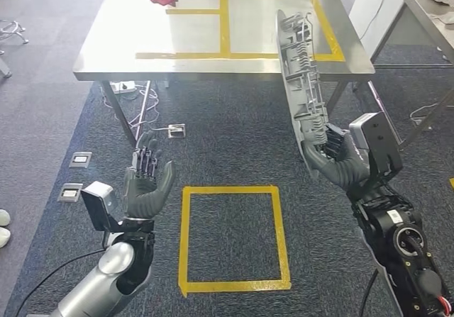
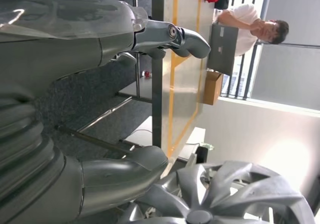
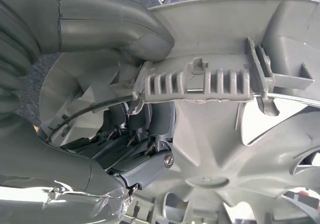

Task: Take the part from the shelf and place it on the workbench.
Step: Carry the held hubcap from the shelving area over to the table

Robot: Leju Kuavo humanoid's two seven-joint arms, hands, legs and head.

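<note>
Wheel cover point(image 1: 301, 83) stands on edge in the right hand point(image 1: 335, 157) — fingers curled around its lower rim. Left hand point(image 1: 145, 182) holds nothing — fingers spread apart.

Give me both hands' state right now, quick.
Left hand: open, holding nothing.
Right hand: holding the grey wheel cover upright by its lower rim.

Bright, even daylight, glare on the steel workbench point(image 1: 160, 33), blown-out window in the left wrist view.
</note>
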